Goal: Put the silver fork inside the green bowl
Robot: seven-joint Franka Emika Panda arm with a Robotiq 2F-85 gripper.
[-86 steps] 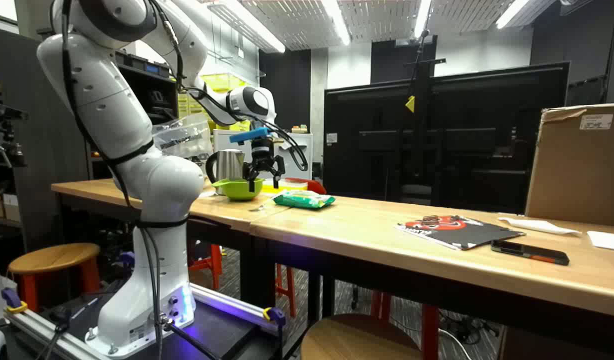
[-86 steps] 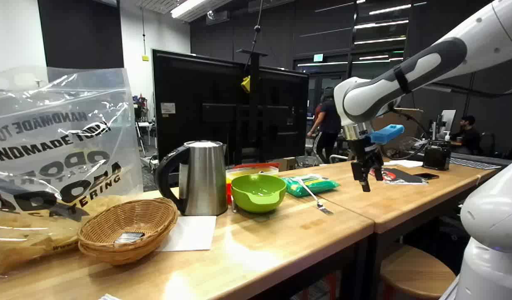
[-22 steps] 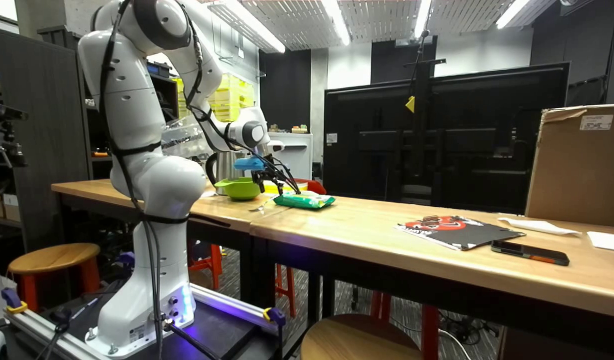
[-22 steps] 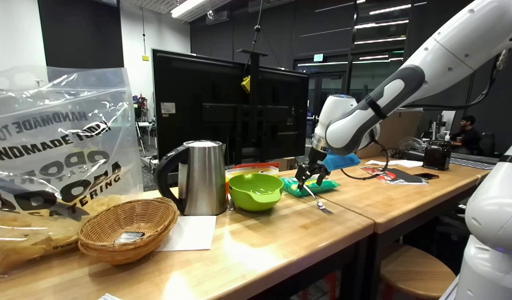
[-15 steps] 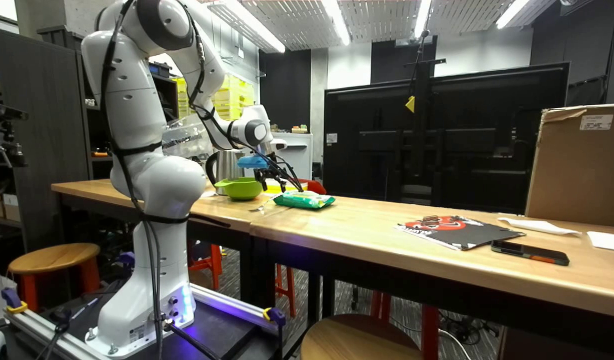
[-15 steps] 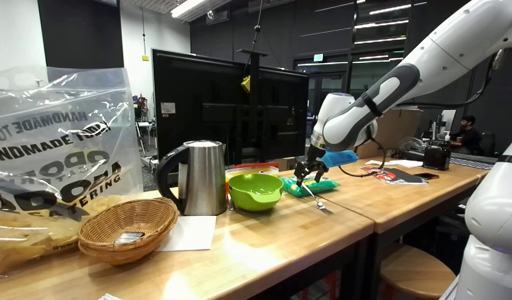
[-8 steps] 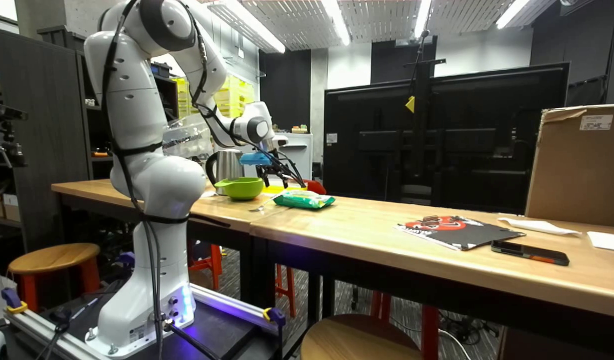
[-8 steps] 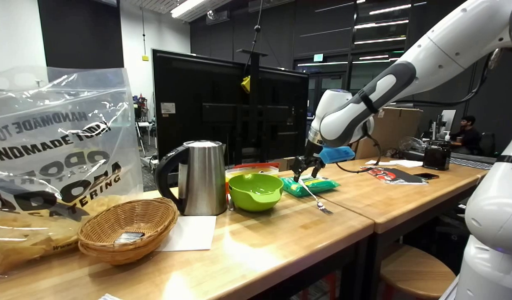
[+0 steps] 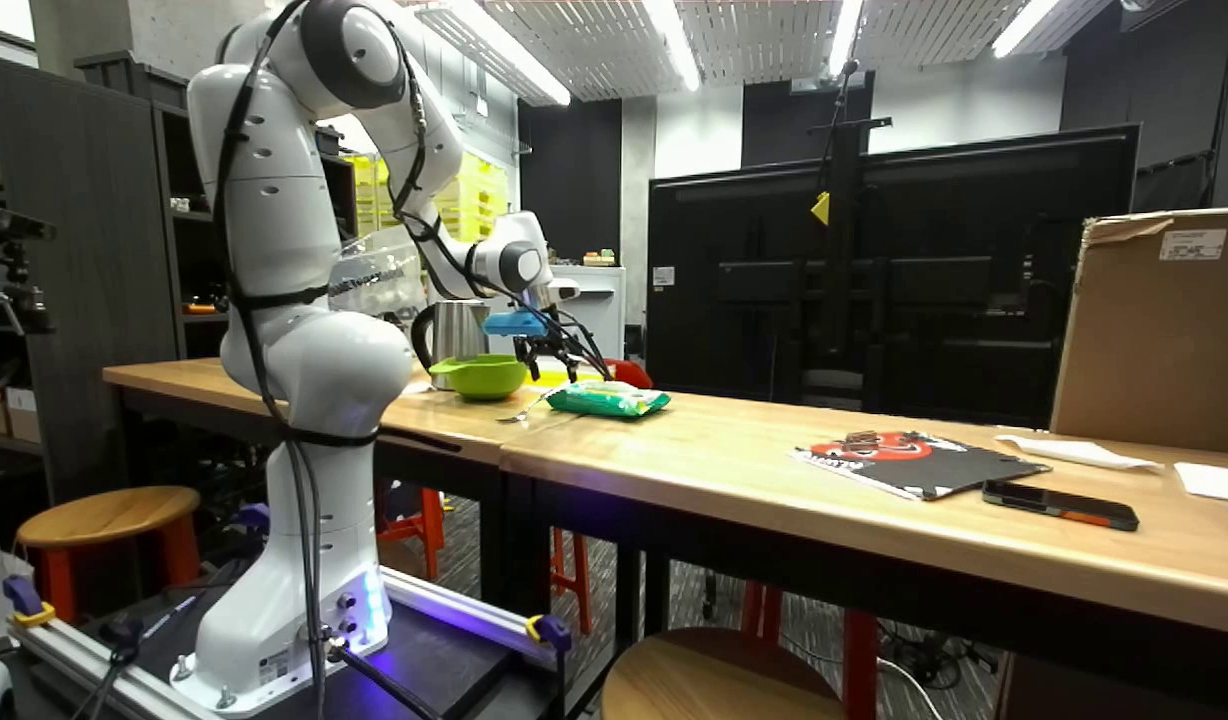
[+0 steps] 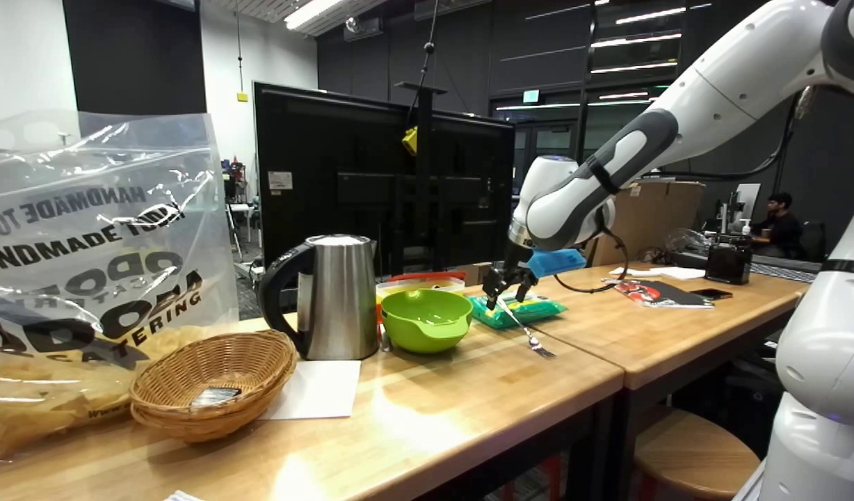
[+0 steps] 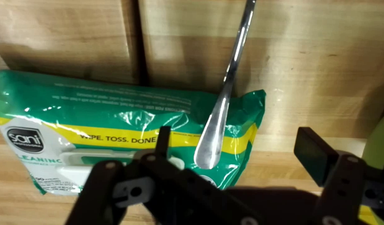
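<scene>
Toward the table edge slopes the fork, tines foremost.

Wrist view, close, facing down; farther off, both exterior views sharing green bowl

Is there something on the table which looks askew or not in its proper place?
Yes: the silver fork looks propped askew, its handle end over the green wipes packet while its tines sit on the table, so it slopes.
</scene>
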